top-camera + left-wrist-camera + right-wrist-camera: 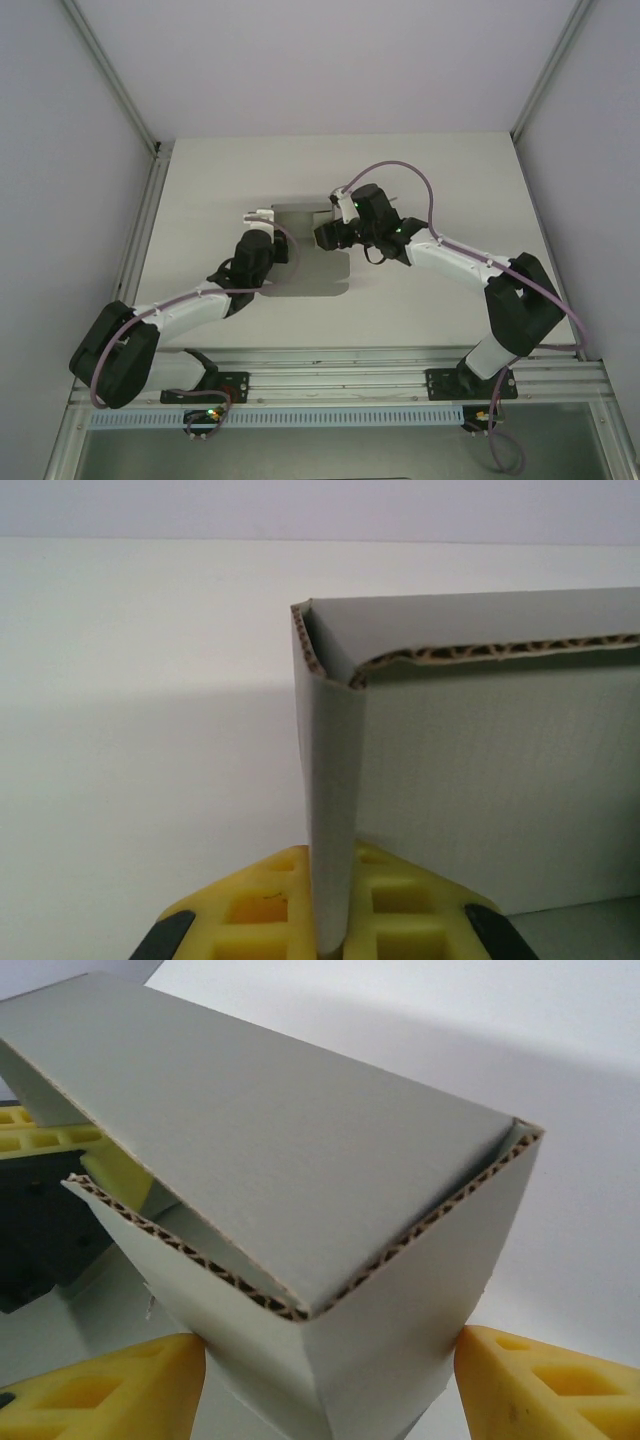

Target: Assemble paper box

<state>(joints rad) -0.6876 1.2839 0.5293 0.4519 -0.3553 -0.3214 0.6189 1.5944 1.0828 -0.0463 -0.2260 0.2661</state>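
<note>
Grey box [312,268] half folded in the middle of the table [450,170], left gripper [335,925] pinched tight on one standing wall, right gripper [330,1380] spread wide, a folded corner sat between its yellow fingers [545,1385].

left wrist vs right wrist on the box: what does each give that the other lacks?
Left wrist: a side flap of the paper box standing upright, pinched between the left fingers, with a wall behind it. Right wrist: a top panel folded over a corner, with the right fingers flanking that corner, contact unclear. Shared: grey corrugated card and the white table.
</note>
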